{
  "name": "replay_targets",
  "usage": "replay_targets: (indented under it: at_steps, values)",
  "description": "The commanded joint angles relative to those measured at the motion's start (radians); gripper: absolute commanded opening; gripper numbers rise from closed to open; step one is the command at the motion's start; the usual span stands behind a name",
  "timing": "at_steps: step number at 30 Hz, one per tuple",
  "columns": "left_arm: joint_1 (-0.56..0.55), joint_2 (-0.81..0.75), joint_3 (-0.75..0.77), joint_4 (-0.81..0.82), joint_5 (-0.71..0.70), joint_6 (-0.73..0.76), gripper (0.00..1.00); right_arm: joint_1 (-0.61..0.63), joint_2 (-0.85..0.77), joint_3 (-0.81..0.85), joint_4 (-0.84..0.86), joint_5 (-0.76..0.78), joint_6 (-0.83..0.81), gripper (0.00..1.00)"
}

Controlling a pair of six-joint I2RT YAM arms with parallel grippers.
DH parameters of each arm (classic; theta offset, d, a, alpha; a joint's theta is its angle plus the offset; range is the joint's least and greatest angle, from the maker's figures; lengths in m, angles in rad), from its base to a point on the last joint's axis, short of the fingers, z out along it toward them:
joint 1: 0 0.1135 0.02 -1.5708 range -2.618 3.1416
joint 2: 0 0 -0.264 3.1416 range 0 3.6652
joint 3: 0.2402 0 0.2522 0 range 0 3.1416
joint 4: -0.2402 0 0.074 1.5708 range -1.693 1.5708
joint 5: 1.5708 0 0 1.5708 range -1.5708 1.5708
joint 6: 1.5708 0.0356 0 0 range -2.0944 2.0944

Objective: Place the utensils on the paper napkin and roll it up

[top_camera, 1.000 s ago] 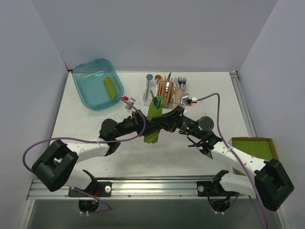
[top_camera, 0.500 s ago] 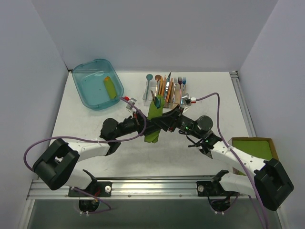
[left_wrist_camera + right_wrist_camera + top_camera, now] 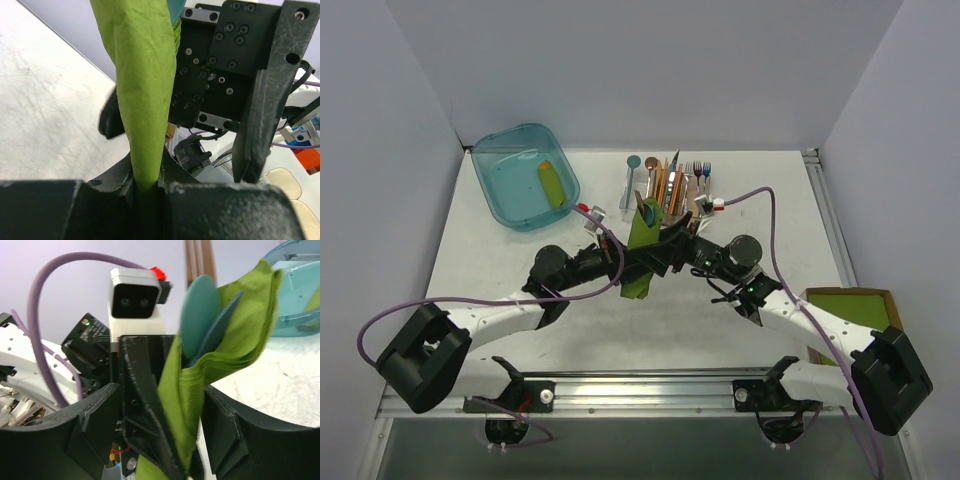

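Two grippers meet at one roll, mid-table.

- Left gripper (image 3: 147,192): jaws pressed together on the lower end of the paper napkin (image 3: 145,75). The green paper runs straight down into the slot between them. Judged to be the only firm hold.
- Right gripper (image 3: 161,432): jaws spread, one either side of the roll. There is a clear gap on one side; on the other I cannot tell whether the finger touches paper. It is not pinching.
- Napkin: rolled into a tight tube at the left gripper, looser and flared at the far end. It seems held clear of the table (image 3: 740,300), though I cannot be sure.
- Teal spoon (image 3: 200,315): bowl sticks out of the roll's flared end. A second slim piece (image 3: 220,322), bluish here, lies against it; I cannot tell which utensil it is.
- Beyond the roll's flared end: spare cutlery bunch (image 3: 670,180). Far-left of the roll: teal tub (image 3: 525,178). Near-right of the roll: cardboard-rimmed green stack (image 3: 850,305).

Judgement: rolling looks done and the hold sits with the left arm alone.

- The right gripper should draw back square from the roll, clear of the loose flared corner, since soft paper snags and unwinds.
- The left pinch must stay firm, with the open end kept higher, or the smooth metal may slide out.
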Motion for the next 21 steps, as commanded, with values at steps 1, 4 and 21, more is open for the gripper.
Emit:
replay_targets:
  at_steps: [1,4,21]
  values:
    - [-0.004,-0.072,0.041,-0.064,-0.007,0.049,0.02,-0.033,0.004,0.045,0.079,0.001,0.006,0.63]
    - [0.009,-0.103,0.039,-0.090,-0.013,0.054,0.02,-0.057,0.016,0.048,0.099,-0.009,0.034,0.67]
    - [0.387,-0.085,0.108,-0.175,0.076,0.014,0.02,-0.211,-0.080,0.005,0.025,-0.033,0.030,0.80]
